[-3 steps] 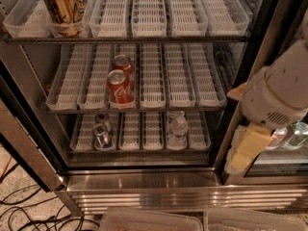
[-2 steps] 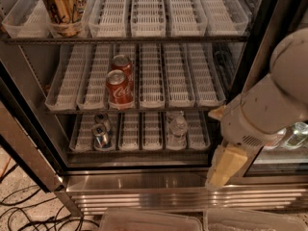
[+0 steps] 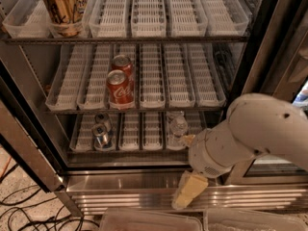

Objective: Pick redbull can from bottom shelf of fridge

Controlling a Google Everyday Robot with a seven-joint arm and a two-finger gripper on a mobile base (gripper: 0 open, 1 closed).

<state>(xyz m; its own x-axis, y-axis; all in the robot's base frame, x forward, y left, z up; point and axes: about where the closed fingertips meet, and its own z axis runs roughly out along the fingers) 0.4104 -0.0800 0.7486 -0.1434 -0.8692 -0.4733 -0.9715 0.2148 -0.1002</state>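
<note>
Since the earlier frames, the end effector [image 3: 186, 192] has travelled left and downward across the front of the fridge [image 3: 33, 88]. It now hangs below the lower sill, in front of the ribbed steel base [image 3: 120, 196]. It is apart.

The wrist [image 3: 211, 155] sits directly above it and overlaps the right end of the bottom shelf [image 3: 142, 138]. The white arm [image 3: 264, 126] extends out to the right and covers the lower part of the right door post.

A clear bottle [image 3: 178, 127] stands on the bottom shelf just beside the wrist, on its left. Two open lane trays lie left of the bottle.

The redbull can [image 3: 100, 134] stands upright at the front of the next lane, second from the left wall. It is well apart from the end effector and higher. A second can [image 3: 103, 121] of the same kind stands close behind it in the same lane.

The front rail of the middle shelf [image 3: 144, 110] runs just above the can tops. Two cola cans [image 3: 119, 88] stand on that shelf, one behind the other. A gold can [image 3: 62, 6] stands on the top shelf at the left.

Two clear bins [image 3: 149, 221] lie just below the end effector. Cables [image 3: 29, 211] lie on the floor at the left.
</note>
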